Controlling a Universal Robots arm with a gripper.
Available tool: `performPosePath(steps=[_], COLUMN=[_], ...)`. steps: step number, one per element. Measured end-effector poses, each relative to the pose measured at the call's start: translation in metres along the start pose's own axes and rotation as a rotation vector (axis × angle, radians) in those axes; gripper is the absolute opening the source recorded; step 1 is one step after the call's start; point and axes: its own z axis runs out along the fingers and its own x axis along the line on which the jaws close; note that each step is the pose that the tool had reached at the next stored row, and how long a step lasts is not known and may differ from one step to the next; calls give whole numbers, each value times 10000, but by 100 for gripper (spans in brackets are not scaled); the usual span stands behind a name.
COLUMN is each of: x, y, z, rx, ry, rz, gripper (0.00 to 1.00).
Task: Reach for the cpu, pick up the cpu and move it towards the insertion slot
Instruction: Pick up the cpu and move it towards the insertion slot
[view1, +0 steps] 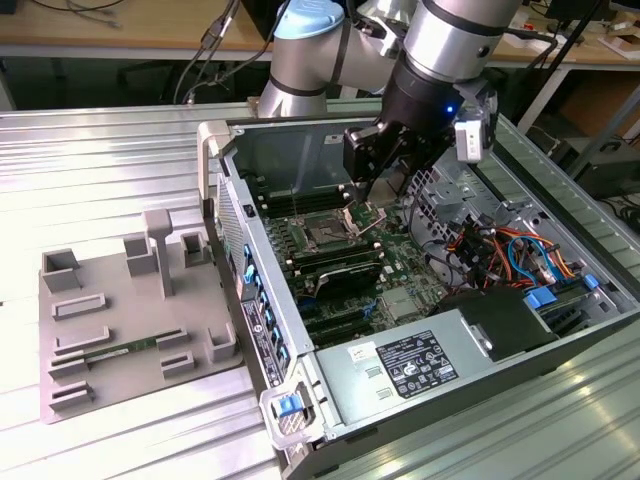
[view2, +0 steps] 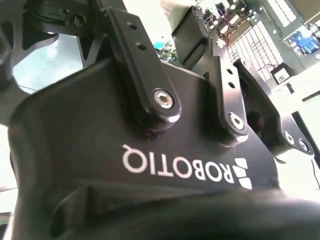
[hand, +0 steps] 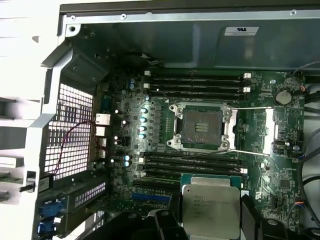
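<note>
The tool (view1: 372, 205) hangs inside the open computer case (view1: 330, 135), just above the green board (view1: 395, 270), a little above the centre of the exterior view. Its fingers (hand: 247, 212) are closed on the chip (hand: 210, 210), which sits flat between them with its silvery top facing the camera, at the bottom centre of the first wrist view. In the second wrist view the black tool body (view2: 150, 165) takes up the middle of the frame, its linkage arms running toward the upper left.

Just above the chip in the first wrist view lies the socket (hand: 201, 127), a dark square in a silver frame near the frame's centre, its wire latch swung open to the right. Chip and socket are near but apart, with black memory slots (hand: 195, 167) between them.

At the exterior view's left, a grey plate (view1: 130, 330) with raised holders rests on the metal desk (view1: 100, 150).
</note>
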Motion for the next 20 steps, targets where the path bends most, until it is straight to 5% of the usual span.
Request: performPosePath(steps=[20], x=[-288], y=[-12], z=[72], rx=[0], ry=[3], rz=[1], gripper=[55])
